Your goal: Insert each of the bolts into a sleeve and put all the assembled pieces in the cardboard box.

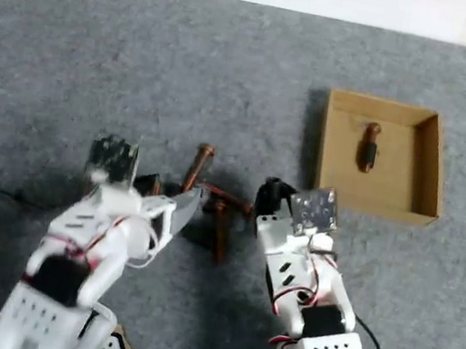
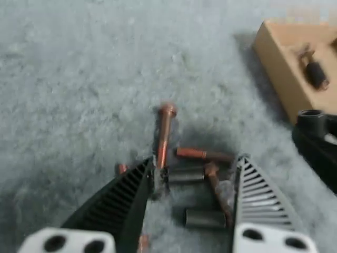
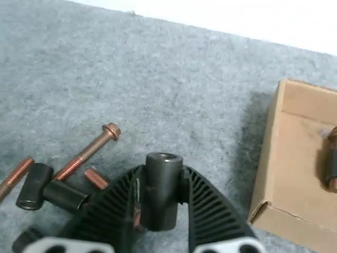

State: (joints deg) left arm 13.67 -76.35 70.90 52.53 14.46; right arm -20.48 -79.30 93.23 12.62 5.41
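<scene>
Grey tabletop [image 1: 77, 46]. The cardboard box [image 1: 389, 187] held one assembled piece [image 1: 369, 147], so I judged one done. My right gripper [image 3: 160, 203] was clamped on an upright sleeve [image 3: 163, 166] with no bolt in it yet. My left gripper [image 2: 196, 163] was spread apart over the loose bolts [image 2: 165, 132] and spare sleeves [image 2: 202, 217] lying near the box. Several assemblies remained.

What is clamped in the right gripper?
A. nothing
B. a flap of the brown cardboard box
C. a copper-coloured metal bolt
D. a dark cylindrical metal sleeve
D: the right wrist view shows the dark cylindrical metal sleeve standing upright, pinched in the right gripper.
</scene>
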